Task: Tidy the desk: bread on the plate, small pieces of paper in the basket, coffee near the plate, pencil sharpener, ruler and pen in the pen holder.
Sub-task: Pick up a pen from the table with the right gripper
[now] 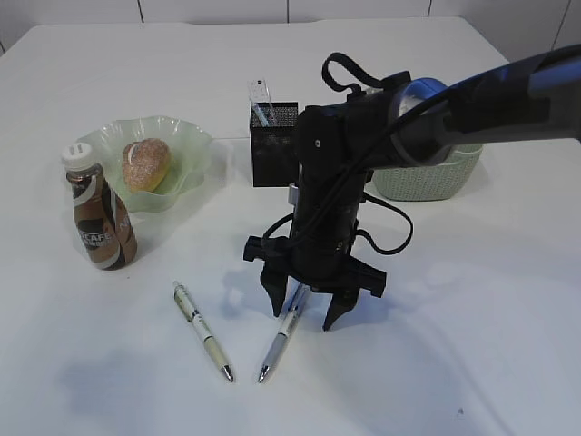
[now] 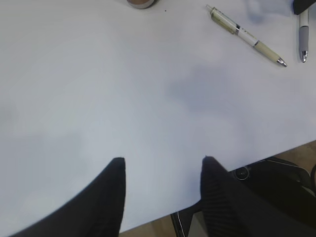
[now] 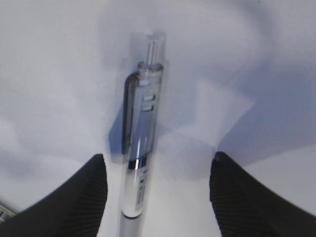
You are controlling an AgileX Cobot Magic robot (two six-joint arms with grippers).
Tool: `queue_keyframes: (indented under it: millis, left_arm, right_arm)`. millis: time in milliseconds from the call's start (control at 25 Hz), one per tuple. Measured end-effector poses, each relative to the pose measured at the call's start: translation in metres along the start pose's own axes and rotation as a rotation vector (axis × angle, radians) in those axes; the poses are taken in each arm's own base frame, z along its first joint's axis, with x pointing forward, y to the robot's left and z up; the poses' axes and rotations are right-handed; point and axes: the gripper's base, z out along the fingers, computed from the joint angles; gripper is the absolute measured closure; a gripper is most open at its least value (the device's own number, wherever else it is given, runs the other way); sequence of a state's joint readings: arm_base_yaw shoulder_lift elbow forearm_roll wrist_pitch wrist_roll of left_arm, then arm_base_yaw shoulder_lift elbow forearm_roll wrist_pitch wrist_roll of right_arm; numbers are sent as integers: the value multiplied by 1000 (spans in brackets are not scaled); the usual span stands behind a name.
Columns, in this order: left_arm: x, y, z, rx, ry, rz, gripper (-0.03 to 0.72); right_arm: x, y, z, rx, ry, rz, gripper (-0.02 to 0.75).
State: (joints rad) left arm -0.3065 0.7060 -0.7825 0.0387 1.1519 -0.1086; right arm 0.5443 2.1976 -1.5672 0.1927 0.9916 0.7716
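My right gripper (image 1: 305, 309) stands open, pointing down, its fingers on either side of a silver pen (image 1: 280, 343) lying on the table. The right wrist view shows that pen (image 3: 140, 143) closer to the left finger, with neither finger touching it. A green-and-white pen (image 1: 203, 331) lies to its left. The bread (image 1: 146, 163) sits on the green plate (image 1: 195, 145), and the coffee bottle (image 1: 98, 213) stands beside it. A clear ruler (image 1: 262, 102) sticks out of the black pen holder (image 1: 274, 143). My left gripper (image 2: 163, 160) is open over bare table. The pencil sharpener and paper pieces are out of view.
The pale green basket (image 1: 427, 177) stands behind my right arm at the back right. In the left wrist view both pens (image 2: 245, 34) lie far ahead, and the table's front edge (image 2: 256, 158) runs just under the left fingers.
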Motion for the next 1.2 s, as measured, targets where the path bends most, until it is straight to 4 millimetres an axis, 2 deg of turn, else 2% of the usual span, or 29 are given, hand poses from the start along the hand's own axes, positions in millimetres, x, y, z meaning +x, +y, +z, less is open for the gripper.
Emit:
queue_keyframes:
  millis: [1080,1160,1200]
  left_arm:
    - [0,0,0,0,0,0,341]
    - [0,0,0,0,0,0,341]
    - [0,0,0,0,0,0,341]
  right_arm:
    - [0,0,4,7,5,1,228]
    - [0,-1,5,9,7,2,239]
    - [0,-1,5,9,7,2,276]
